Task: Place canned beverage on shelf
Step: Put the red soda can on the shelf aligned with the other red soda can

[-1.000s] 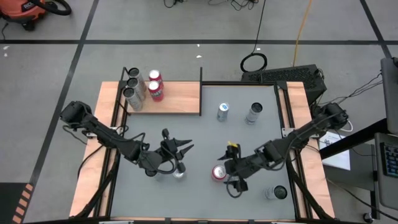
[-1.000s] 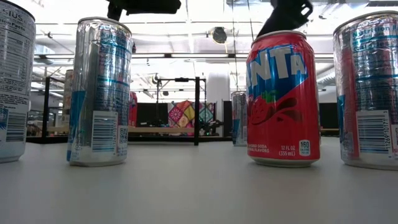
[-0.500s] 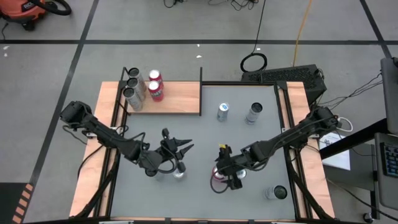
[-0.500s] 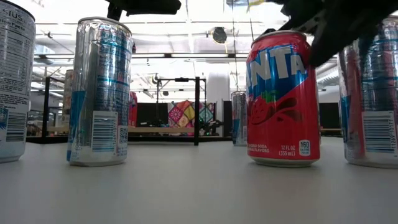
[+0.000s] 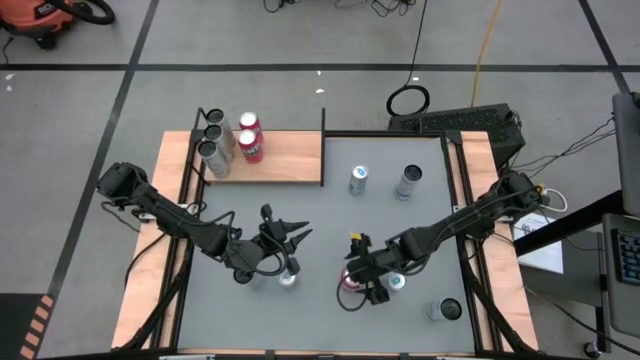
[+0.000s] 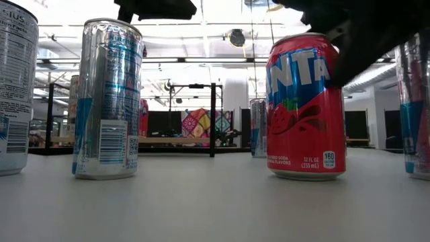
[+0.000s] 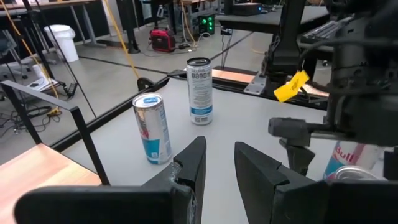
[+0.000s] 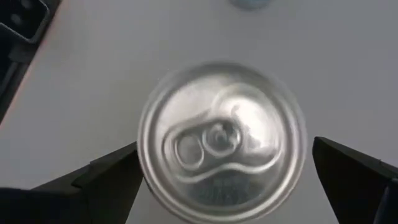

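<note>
A red canned beverage (image 5: 349,286) (image 6: 306,107) stands upright on the grey table. My right gripper (image 5: 356,282) (image 8: 227,168) hangs open just over it, slanting down. One finger (image 8: 109,177) stands on each side of the can's silver top (image 8: 221,140); whether either touches it, I cannot tell. My left gripper (image 5: 285,228) (image 7: 219,155) hovers level above a silver can (image 5: 288,278), its fingers a little apart with nothing between them. The wooden shelf (image 5: 290,160) lies at the far left and bears several upright cans (image 5: 213,140).
Two silver cans (image 5: 359,180) (image 5: 408,183) stand at the far middle of the table. One silver can (image 5: 397,283) is just right of the red can, another (image 5: 445,310) near the right front corner. In the low view a tall silver-blue can (image 6: 107,101) stands left of the red one.
My right gripper has come down and toward the table's left, tipping further downward, and now straddles the red can's top; it stays open. In the low view the silver can to the right of the red one now shows farther right.
</note>
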`<move>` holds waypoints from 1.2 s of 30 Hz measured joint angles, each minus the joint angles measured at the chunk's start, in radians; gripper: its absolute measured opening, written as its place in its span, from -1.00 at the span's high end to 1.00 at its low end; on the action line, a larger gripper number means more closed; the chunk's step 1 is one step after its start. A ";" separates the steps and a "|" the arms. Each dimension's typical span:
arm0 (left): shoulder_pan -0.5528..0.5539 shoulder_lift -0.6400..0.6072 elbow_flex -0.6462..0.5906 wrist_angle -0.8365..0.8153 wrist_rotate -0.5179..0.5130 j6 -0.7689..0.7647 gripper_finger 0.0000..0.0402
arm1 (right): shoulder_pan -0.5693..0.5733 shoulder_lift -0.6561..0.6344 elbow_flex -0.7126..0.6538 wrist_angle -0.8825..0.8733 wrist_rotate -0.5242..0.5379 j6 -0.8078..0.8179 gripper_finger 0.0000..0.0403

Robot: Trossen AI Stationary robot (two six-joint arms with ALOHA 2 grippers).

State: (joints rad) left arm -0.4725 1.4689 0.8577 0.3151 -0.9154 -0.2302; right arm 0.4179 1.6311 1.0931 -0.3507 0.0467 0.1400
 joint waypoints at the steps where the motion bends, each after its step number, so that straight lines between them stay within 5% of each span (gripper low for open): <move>1: 0.000 0.000 0.000 -0.005 0.000 0.000 0.57 | 0.000 -0.001 0.000 0.012 0.000 -0.008 -0.95; 8: 0.000 0.000 0.000 -0.028 0.019 -0.001 0.57 | -0.013 -0.001 0.000 0.076 0.000 -0.033 -0.87; 21: 0.000 0.000 0.000 -0.046 0.101 -0.015 0.57 | -0.040 -0.001 0.016 0.056 0.000 -0.014 -0.17; 36: 0.000 0.000 0.000 0.021 0.100 -0.027 0.42 | -0.037 -0.053 0.216 -0.235 0.000 -0.225 -0.14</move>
State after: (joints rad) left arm -0.4725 1.4689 0.8574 0.3359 -0.8154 -0.2573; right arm 0.3812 1.5783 1.3091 -0.5861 0.0464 -0.0852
